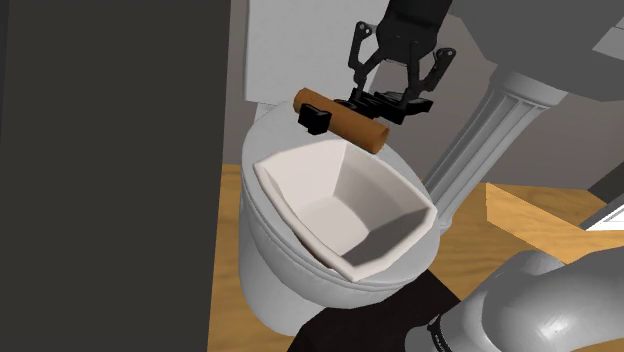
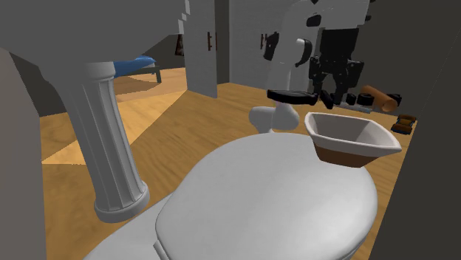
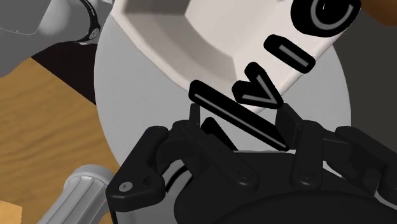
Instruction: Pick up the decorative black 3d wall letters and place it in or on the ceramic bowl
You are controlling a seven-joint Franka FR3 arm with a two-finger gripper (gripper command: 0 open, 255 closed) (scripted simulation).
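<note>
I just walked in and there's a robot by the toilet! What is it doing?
The robot arm's black tool is shut on a strip of black wall letters and holds them in the air by the rim of a white bowl. The bowl sits on the closed toilet lid. The letters are not in the bowl yet. A brown tube lies beyond the bowl.

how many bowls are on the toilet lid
1. The white bowl sits on the closed toilet lid, near the gripper that holds the black letters; none seems hidden.
</note>
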